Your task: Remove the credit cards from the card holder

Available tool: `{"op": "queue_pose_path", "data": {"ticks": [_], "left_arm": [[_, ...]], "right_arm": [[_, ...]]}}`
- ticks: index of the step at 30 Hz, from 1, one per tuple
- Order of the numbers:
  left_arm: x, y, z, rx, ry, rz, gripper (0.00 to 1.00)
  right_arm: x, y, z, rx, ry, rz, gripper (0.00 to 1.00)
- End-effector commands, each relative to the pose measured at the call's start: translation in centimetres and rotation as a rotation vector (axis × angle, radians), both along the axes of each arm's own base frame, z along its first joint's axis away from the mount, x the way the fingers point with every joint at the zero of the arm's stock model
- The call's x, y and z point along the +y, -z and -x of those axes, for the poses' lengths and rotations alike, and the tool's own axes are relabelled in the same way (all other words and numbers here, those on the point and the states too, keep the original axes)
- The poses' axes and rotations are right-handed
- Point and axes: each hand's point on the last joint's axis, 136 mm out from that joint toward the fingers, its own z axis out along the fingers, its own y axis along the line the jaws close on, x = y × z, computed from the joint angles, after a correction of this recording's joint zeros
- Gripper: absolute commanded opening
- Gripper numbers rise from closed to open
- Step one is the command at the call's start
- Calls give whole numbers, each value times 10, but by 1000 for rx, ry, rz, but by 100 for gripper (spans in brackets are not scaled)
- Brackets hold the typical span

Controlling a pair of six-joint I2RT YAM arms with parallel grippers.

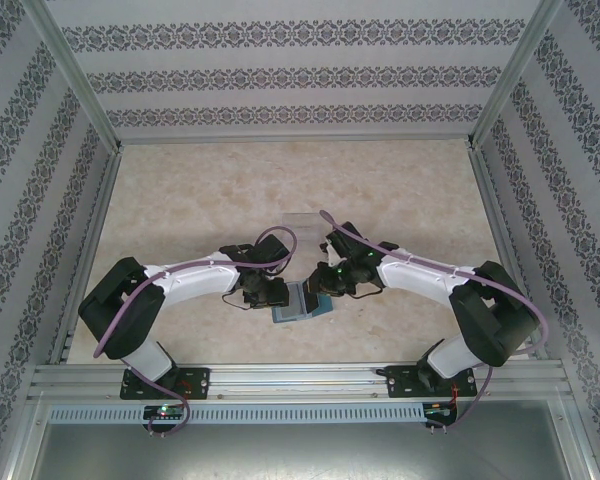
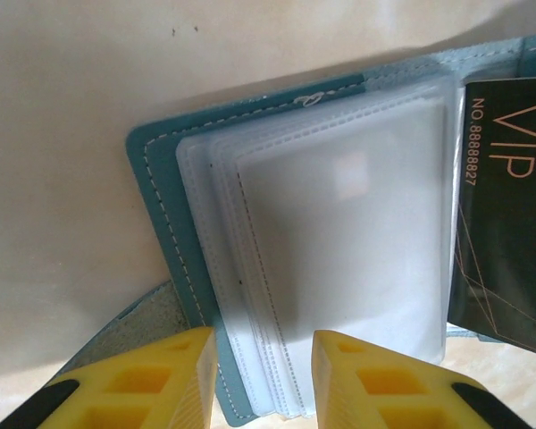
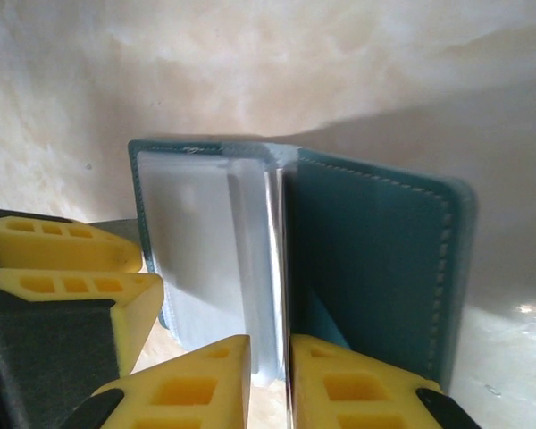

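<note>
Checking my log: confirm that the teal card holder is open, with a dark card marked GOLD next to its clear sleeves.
Wrong on the marking: the left wrist view shows the dark card reads VIP, not GOLD. The rest stands.

The open card holder [image 1: 302, 302] lies near the front of the table [image 1: 210, 190], with the left gripper [image 1: 275, 295] on its left and the right gripper [image 1: 327, 289] on its right. Behind it sits a tray [image 1: 302, 222]. Sleeves [image 2: 339, 250] lie in the card holder; a card [image 2: 505, 214] overlaps their right edge, apparently between the right gripper's fingers.
</note>
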Motion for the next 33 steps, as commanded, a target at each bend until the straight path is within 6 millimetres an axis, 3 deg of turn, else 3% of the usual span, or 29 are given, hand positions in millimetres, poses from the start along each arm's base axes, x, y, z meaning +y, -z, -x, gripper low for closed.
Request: {"op": "queue_pose_path", "data": {"ticks": [1,12,21,33], "left_arm": [[0,-6,3,-13,30,-16,35],[4,-19,-2,-62,17,-16,35],[19,-46,-10,-158,-4,-41,35],[61,-64,-9,-247,-60,-95,43]], "right_arm": [[4,0,0,11,8,21,20],[-3,-5,-2,-8,21,73,12],[-13,-32,-14,-82,-2,117,8],[-7,-78,-54,-371,-349,84,0]]}}
